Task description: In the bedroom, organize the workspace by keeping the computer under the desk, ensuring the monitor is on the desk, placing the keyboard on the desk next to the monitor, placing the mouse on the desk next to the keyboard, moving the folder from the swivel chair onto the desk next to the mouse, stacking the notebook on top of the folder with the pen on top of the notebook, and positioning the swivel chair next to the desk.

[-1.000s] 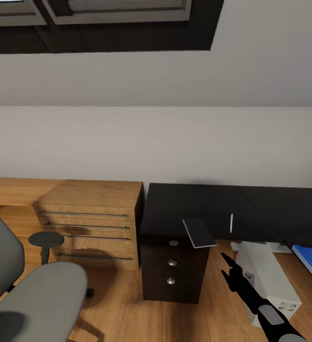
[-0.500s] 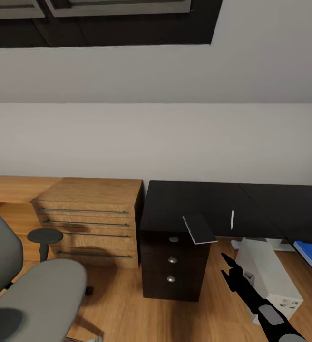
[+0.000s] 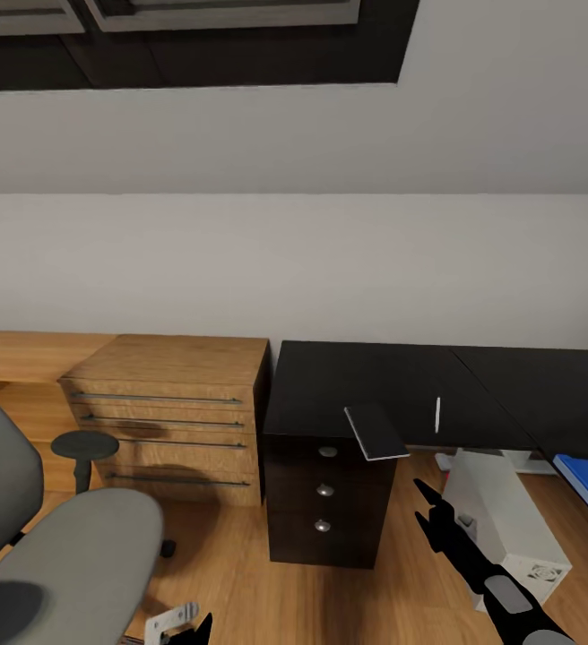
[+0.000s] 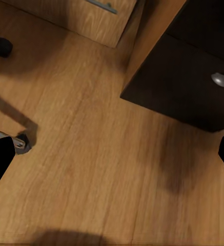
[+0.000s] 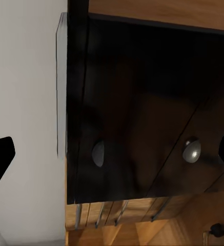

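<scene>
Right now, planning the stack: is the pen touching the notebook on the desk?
Apart. The head view shows bare black desk between the pen and the notebook.

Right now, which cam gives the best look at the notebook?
Head view: the notebook lies whole on the desk, overhanging its front edge above the drawers, the pen apart beside it. The wrist views show drawer fronts and knobs instead.

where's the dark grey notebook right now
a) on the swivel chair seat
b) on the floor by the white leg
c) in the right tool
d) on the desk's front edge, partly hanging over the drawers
d: in the head view the notebook lies on the desk at its front edge, one corner sticking out above the knobbed drawers, with the pen apart from it and the right tool below, empty.
</scene>
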Robot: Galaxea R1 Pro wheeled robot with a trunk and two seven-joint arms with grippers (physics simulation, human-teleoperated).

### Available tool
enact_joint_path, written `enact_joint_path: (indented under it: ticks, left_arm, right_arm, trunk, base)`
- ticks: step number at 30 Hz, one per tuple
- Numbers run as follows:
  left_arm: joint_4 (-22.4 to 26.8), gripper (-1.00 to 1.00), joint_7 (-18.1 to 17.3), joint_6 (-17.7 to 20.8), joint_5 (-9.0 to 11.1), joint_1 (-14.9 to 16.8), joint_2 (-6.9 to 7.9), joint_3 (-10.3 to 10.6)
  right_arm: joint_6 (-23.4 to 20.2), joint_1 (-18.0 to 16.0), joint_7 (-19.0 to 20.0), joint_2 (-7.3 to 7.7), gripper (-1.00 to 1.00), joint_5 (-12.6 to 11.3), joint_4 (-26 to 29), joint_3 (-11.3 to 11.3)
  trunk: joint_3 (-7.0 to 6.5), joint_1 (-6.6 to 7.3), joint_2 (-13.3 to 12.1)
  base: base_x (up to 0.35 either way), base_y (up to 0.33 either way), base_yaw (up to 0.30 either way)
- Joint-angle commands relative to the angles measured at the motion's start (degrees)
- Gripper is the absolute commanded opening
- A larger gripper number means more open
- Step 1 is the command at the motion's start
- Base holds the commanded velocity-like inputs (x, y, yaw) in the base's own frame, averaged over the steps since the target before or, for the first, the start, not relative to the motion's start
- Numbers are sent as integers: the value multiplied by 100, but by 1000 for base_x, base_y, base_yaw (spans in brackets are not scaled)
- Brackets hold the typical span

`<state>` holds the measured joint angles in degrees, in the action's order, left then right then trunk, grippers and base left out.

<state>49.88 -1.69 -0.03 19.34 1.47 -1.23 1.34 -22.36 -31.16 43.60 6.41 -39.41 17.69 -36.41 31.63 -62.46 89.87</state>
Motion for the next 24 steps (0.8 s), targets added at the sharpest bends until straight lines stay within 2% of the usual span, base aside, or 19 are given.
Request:
enact_joint_path:
  ticks: [1, 11, 24]
  left_arm:
    - [-10, 100, -19, -1, 62, 2, 0, -1]
    - [-93, 100, -22, -6, 68, 4, 2, -8]
    - [-245, 100, -25, -16, 66, 3, 1, -10]
  right_arm:
    - [-46, -4, 1, -2, 100, -23, -5, -16]
    - [-45, -4, -24, -8, 100, 54, -11, -17]
    - [-48, -4, -27, -1, 100, 63, -5, -21]
  trunk:
    - [6, 0, 3]
    - [6, 0, 3]
    - [6, 0, 3]
  base:
    - [40, 17, 0]
    - [133, 55, 0]
    - [31, 14, 0]
